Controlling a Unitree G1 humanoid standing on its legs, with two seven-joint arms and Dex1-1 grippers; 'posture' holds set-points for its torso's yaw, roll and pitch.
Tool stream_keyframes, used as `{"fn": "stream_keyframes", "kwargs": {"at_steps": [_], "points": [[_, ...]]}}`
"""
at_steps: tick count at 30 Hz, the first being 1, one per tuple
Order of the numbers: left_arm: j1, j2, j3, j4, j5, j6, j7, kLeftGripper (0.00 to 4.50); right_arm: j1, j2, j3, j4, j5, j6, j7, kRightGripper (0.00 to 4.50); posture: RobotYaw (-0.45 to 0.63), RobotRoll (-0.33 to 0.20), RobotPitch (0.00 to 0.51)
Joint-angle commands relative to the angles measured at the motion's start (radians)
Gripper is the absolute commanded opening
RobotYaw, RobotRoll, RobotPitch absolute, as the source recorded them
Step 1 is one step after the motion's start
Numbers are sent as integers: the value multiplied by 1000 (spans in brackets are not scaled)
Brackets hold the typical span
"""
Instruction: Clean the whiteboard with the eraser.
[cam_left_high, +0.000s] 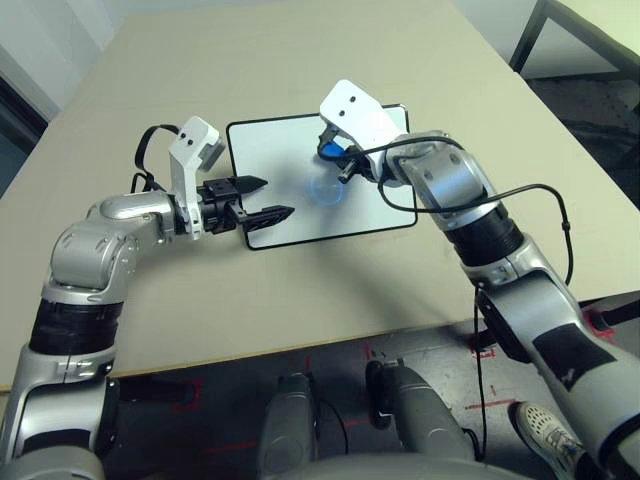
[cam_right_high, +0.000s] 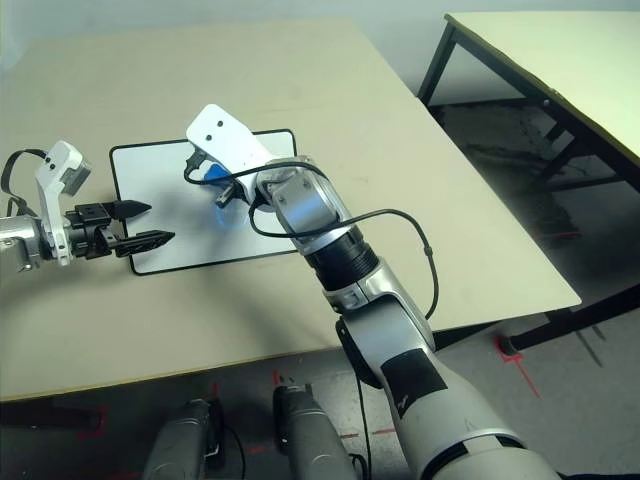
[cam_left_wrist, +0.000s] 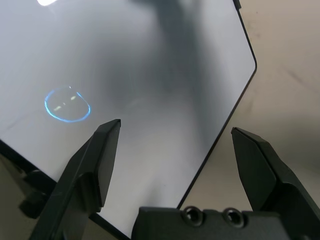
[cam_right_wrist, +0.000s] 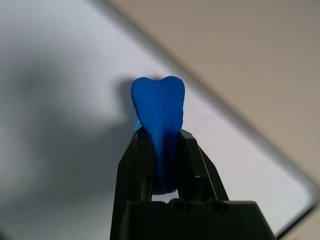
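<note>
Left gripper (cam_left_high: 268, 198) nearest, jaws spread, over near-left edge of whiteboard (cam_left_high: 290, 215); board propped at a tilt on table (cam_left_high: 300, 60), long axis left-right. Right gripper (cam_right_wrist: 165, 145) above board, clamped on eraser (cam_right_wrist: 159, 112), pointing forward-left. Blue ring of light reflected in board

Right hand (cam_right_high: 213, 180) with eraser (cam_right_high: 212, 173) above whiteboard (cam_right_high: 165, 205)

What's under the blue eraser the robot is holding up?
Under the eraser, pinched in the right gripper, lies the whiteboard, with a faint blue ring of light reflected in it. The gripper and arm cover part of the board, so marks there can't be seen.
</note>
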Motion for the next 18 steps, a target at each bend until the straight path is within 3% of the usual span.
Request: {"fn": "stream_keyframes", "kwargs": {"at_steps": [1, 5, 8, 11, 18], "points": [[-48, -67, 66, 58, 25, -135, 88, 4500, -85, 12, -125, 78, 41, -95, -83, 584, 0, 0, 140], [-127, -182, 183, 128, 55, -354, 265, 4500, -125, -36, -251, 143, 64, -157, -187, 584, 11, 0, 130], [-160, -214, 270, 209, 94, -505, 387, 4500, -99, -100, -307, 197, 52, -182, -259, 584, 12, 0, 121], [-173, -202, 351, 327, 130, -642, 493, 4500, -33, -171, -353, 232, 47, -172, -317, 584, 16, 0, 107], [-105, -166, 402, 542, 169, -825, 531, 4500, 192, -260, -395, 171, 69, -7, -341, 584, 2, 0, 91]]}}
